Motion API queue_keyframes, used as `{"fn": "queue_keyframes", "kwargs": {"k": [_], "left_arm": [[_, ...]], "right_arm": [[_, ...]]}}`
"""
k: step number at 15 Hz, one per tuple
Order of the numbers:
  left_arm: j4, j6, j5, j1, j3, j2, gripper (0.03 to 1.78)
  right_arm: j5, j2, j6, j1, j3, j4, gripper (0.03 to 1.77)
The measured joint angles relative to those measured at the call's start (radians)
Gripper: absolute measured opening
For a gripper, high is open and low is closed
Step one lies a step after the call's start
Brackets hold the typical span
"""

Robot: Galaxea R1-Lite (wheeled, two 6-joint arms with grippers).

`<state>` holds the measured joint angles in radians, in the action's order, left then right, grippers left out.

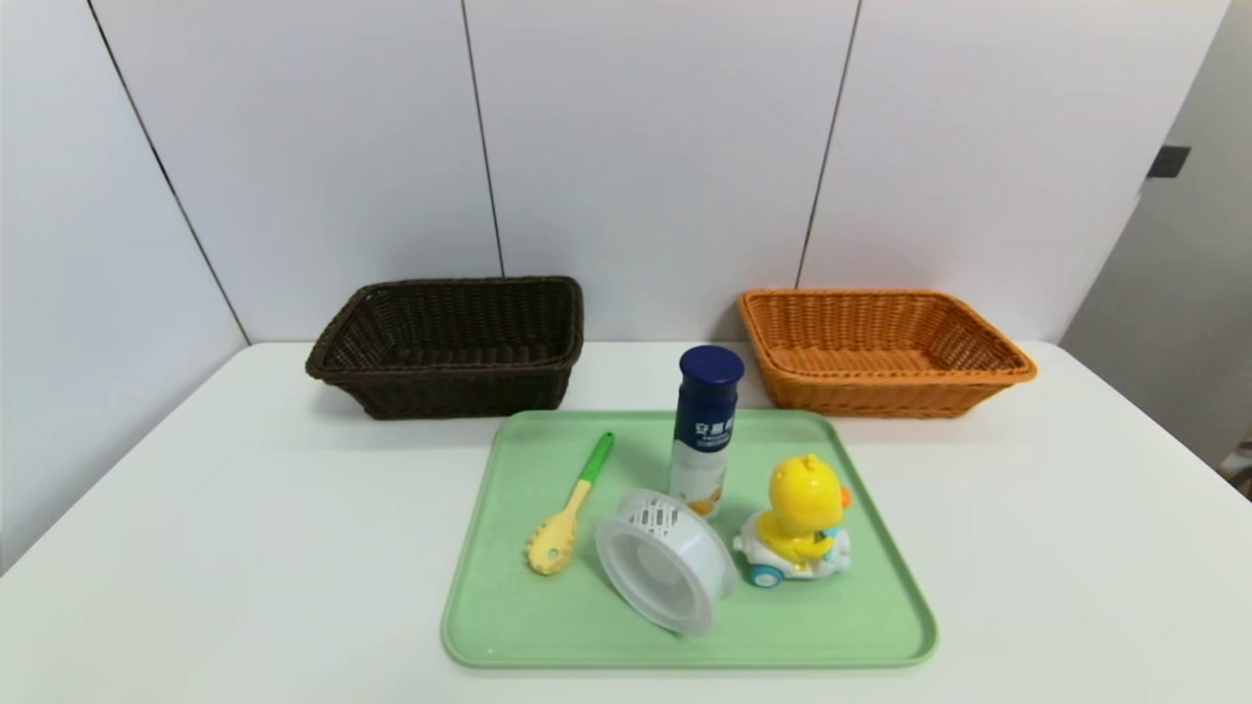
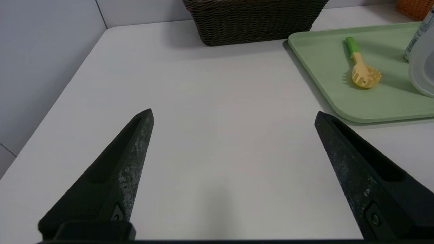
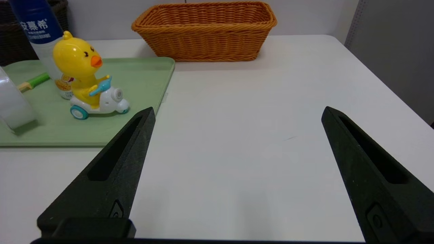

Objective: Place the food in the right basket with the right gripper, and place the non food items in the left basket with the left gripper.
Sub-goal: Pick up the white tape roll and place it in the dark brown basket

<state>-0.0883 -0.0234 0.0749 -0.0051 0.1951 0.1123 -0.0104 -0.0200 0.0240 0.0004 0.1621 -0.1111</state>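
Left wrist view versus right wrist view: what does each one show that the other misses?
Only the left wrist view: the open left tool and the whole yellow pasta spoon.
Only the right wrist view: the open right tool, the duck toy and the whole orange basket.
Both: green tray, blue-capped bottle, white tub, dark basket, white table.

Left pincer (image 2: 234, 115): your black tapered fingers stand wide apart, holding nothing, pointing level.
Right pincer (image 3: 237, 113): likewise spread wide, holding nothing, level.
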Motion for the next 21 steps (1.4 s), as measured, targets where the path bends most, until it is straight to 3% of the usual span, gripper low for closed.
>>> {"fn": "queue_keyframes", "kwargs": {"k": [4, 12, 15, 18, 21], "left_arm": [[-0.014, 0.021, 0.004, -0.001, 0.187, 0.248, 1.69], [-0.017, 0.013, -0.002, 0.001, 0.481, 0.784, 1.69], [0.016, 0.009, 0.028, 0.002, 0.525, 0.922, 1.69], [0.147, 0.000, 0.117, 0.001, 0.529, 1.029, 1.69], [0.162, -0.002, 0.141, -0.003, 0.526, 1.088, 1.69]], "right_arm": [[0.000, -0.177, 0.001, 0.011, 0.158, -0.069, 1.69], [-0.039, -0.732, 0.002, 0.023, 0.436, -0.070, 1.69], [-0.084, -0.861, -0.008, 0.025, 0.487, -0.069, 1.69], [-0.114, -0.928, -0.012, 0.027, 0.510, -0.069, 1.69], [-0.201, -0.959, -0.016, 0.038, 0.525, -0.069, 1.69]]}}
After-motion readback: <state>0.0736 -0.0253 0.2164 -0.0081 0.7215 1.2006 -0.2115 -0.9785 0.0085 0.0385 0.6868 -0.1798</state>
